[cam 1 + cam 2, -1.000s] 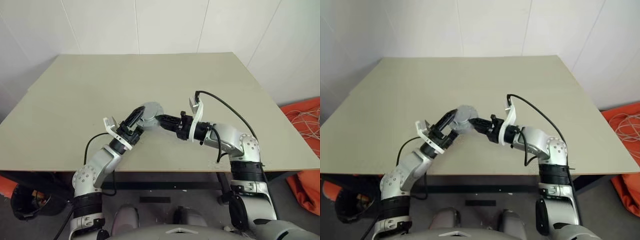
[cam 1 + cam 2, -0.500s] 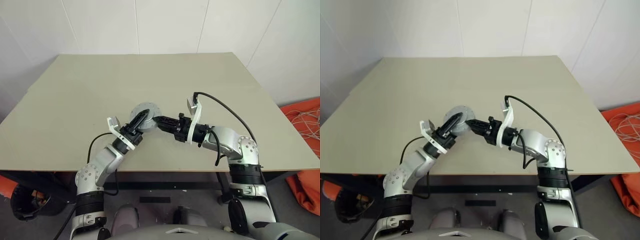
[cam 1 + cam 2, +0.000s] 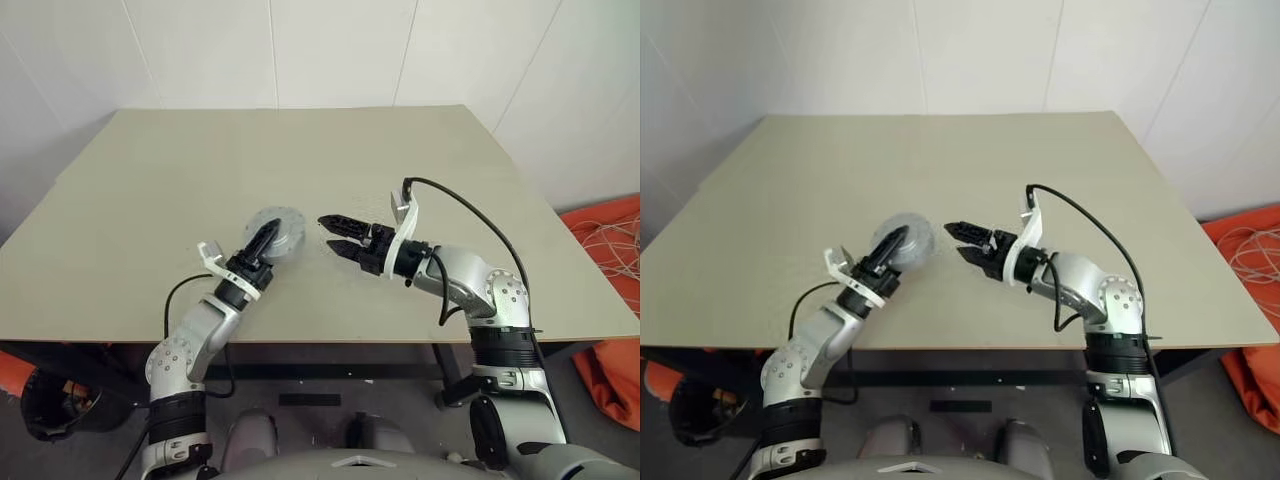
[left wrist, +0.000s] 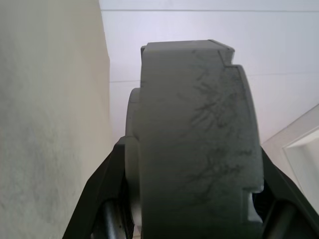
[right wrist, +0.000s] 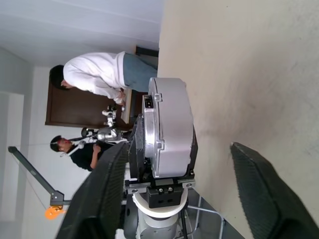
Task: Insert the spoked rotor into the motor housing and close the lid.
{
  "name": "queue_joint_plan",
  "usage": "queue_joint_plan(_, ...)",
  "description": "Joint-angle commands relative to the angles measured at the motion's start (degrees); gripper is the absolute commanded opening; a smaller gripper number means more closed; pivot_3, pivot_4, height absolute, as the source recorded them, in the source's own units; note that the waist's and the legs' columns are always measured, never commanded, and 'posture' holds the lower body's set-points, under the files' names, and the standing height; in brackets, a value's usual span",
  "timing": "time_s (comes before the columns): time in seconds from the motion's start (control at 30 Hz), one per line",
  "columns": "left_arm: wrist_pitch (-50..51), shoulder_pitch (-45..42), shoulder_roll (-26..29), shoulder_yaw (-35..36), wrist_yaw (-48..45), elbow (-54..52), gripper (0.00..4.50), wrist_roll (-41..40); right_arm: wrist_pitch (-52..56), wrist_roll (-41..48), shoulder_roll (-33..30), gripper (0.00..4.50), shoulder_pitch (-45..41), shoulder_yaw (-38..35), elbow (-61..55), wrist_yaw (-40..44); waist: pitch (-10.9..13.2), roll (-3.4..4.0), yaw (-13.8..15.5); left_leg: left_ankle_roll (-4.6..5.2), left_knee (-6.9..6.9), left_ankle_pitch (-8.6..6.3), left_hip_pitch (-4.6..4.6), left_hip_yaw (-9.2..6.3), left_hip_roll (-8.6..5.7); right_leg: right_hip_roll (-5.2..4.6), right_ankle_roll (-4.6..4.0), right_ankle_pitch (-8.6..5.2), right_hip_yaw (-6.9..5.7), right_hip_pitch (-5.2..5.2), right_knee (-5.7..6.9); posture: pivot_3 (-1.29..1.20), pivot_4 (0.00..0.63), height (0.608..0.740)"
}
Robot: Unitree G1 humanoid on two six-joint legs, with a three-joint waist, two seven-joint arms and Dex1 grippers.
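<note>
The motor housing [image 3: 276, 232] is a squat round grey piece with a dull, matte metal face, held on edge above the counter [image 3: 180, 180] rather than resting on it. In the left wrist view its broad rim [image 4: 199, 144] fills the space between the two black fingers and shows a smooth grey surface marked with fine dark scratches; the rim has stepped notches along one edge. In the right wrist view the same piece [image 5: 169, 129] reads as a thick silver-grey disc with a lighter shiny band and a small black block below it.

The left tool [image 3: 262, 243] is closed on the motor housing, its two slim black fingers pressed against opposite faces of the disc, with a white plastic bracket behind them at the wrist. The right tool [image 3: 335, 234] stands with its fingers spread wide and nothing between them; its tips point toward the housing and sit just beside it, apart from it, with a clear gap of bare counter showing between. In the right wrist view those fingers [image 5: 104, 184] are broad, black and slightly textured, flanking the housing without touching it.

The counter is a flat pale olive-beige board with a faintly mottled, matte surface. Behind it rises a wall of plain white panels. In the right wrist view two people stand in the background, one in a white top.
</note>
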Motion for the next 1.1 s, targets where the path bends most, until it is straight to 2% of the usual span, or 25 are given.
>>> queue_joint_plan(0.03,-4.8,-2.1,-0.2,1.0,0.2,-4.5,2.12,3.2,-2.4,-4.5,-1.4,4.5,-0.8,0.7,0.2,-0.8,0.0,-0.04,0.0,0.0,0.0,0.0,-0.01,0.0,0.0,0.0,0.01,0.0,0.0,0.0,-0.01,0.0,0.0,0.74)
queue_joint_plan(0.27,-16.6,-7.3,-1.2,4.9,7.0,-3.7,2.12,12.2,-1.4,-12.3,-1.6,4.5,0.7,2.4,-0.6,2.8,0.0,-0.14,-0.2,0.0,0.12,0.0,-0.11,-0.04,-0.01,0.02,0.07,0.04,-0.1,0.0,0.0,0.0,0.0,0.74)
queue_joint_plan(0.6,-27.4,-11.3,-2.1,12.3,13.7,2.1,2.12,16.9,0.7,-15.3,-1.6,4.5,1.3,2.9,-1.7,5.9,0.0,-0.34,-0.2,0.3,0.81,-0.19,-0.46,-0.14,0.01,0.0,0.17,0.11,-0.25,0.0,0.06,0.0,0.0,0.74)
queue_joint_plan(1.1,-31.0,-12.4,-3.2,15.3,20.8,8.7,2.12,21.7,1.1,-15.4,-1.1,4.5,1.3,2.3,-2.2,5.6,-0.1,-0.74,-0.1,0.3,0.94,-0.18,-0.46,-0.18,0.05,-0.09,0.31,0.25,-0.23,0.05,0.06,0.0,0.0,0.74)
